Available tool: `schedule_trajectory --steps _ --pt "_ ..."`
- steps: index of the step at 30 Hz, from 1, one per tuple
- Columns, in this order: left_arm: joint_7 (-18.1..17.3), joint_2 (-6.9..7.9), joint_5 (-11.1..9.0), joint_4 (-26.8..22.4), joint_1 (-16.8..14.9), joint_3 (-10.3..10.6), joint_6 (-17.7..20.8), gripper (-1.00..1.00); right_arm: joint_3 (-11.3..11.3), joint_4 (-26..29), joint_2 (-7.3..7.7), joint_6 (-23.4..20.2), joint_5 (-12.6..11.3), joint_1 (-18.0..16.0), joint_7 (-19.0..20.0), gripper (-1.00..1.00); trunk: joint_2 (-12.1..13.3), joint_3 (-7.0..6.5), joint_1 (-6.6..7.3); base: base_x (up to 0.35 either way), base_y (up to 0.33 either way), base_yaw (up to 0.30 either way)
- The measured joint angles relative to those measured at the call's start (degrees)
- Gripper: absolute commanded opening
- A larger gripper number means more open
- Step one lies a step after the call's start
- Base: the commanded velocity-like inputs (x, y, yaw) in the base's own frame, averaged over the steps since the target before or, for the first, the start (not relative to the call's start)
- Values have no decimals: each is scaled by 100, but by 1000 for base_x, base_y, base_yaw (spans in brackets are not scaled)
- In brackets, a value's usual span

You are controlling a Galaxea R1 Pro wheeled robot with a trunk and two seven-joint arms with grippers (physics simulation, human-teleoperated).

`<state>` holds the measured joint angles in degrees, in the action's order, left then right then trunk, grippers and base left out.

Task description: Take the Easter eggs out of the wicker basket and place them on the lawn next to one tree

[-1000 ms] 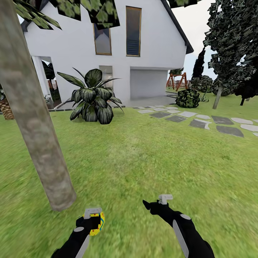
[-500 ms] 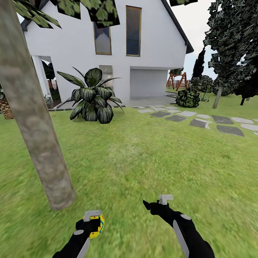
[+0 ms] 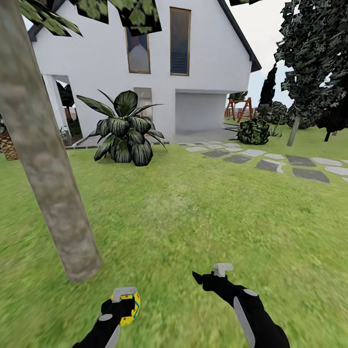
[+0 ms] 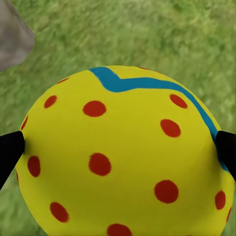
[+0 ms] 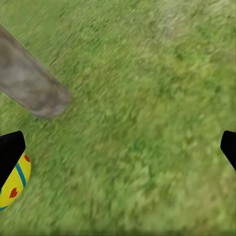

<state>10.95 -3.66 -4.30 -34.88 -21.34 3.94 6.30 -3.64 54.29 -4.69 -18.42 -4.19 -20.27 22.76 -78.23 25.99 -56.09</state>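
Note:
My left gripper (image 3: 124, 303) is shut on a yellow Easter egg (image 3: 129, 306) with red dots and a blue zigzag band, held low over the lawn (image 3: 193, 217). In the left wrist view the egg (image 4: 123, 157) sits between the two black fingertips (image 4: 10, 150). The tree (image 3: 48, 183), with a thick mottled grey-brown trunk, meets the grass just left of and beyond the egg. My right gripper (image 3: 209, 273) is open and holds nothing; its wrist view takes in the trunk base (image 5: 29, 83) and the egg's edge (image 5: 14, 183). The wicker basket is out of view.
A low broad-leaved dark plant (image 3: 125, 133) stands ahead before the white house (image 3: 203, 53). A grey stepping-stone path (image 3: 270, 164) runs at the right, with dark trees (image 3: 309, 63) behind it. Open grass lies ahead and to the right of the grippers.
My left gripper, still holding the egg, has sunk a little lower. The right arm has not moved.

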Motion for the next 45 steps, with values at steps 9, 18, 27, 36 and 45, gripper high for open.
schedule_trajectory --steps 9,18,27,36,45 --pt "-1 0 -6 118 0 -3 -41 -100 1 -4 1 -5 -3 0 2 100 -361 162 -198 0 0 0" --pt "4 -1 -1 139 0 -5 -105 -100 2 -11 1 -5 -3 0 2 100 -722 323 -395 0 0 0" --pt "8 0 8 142 0 -10 -167 -100 1 -12 1 -5 -3 0 2 100 -1083 485 -593 0 0 0" --pt "8 0 -9 204 0 -8 -176 -100 5 -13 1 -5 -2 0 2 100 -1444 647 -791 0 0 0" --pt "8 0 -15 212 0 -10 -177 -100 9 -13 0 -5 3 0 2 100 -1806 808 -989 0 0 0"
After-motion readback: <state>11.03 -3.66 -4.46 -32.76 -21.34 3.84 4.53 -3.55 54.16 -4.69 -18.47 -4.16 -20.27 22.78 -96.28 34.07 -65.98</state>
